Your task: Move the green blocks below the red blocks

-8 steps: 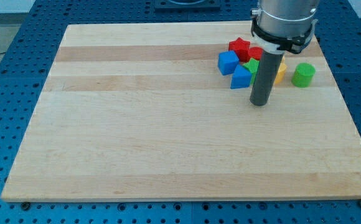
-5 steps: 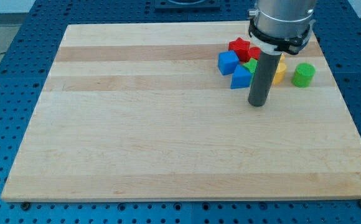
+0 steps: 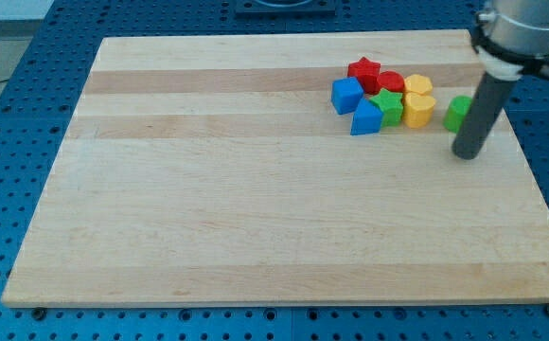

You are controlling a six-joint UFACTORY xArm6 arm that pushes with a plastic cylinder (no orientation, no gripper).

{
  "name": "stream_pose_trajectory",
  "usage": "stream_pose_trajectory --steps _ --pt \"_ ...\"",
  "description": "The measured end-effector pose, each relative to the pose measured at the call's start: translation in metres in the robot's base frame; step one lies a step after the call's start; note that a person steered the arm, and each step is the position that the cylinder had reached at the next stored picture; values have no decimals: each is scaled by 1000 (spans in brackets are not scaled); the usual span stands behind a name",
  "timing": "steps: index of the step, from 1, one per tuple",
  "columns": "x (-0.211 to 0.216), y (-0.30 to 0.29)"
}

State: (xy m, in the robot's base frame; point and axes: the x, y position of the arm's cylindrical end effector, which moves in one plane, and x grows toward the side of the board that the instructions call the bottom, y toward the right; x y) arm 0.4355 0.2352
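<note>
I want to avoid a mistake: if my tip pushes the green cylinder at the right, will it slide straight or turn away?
The green cylinder stands upright on a flat end, so it will probably slide, not roll. Its round side may slip off my tip if pushed off-centre. It looks small and probably light.

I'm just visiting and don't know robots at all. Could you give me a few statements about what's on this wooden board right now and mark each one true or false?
1. My tip rests near the board's right edge, just below the green cylinder. True.
2. The green star block sits alone, far from the other blocks. False: it is packed in the cluster, between the blue blocks and the yellow blocks.
3. The red blocks lie at the top of the cluster. True.
4. Most blocks are on the view's left half of the board. False: all of them are at the upper right.
5. The rod partly hides the green cylinder. True.
</note>
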Motion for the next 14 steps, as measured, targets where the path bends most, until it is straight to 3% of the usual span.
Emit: stream_pose_trajectory --steps 6,9,10,11,13,14 --pt "-14 1" --pt "-122 33" --pt "-134 32" --pt "-94 57" --pt "-99 5" --pt "-99 5"
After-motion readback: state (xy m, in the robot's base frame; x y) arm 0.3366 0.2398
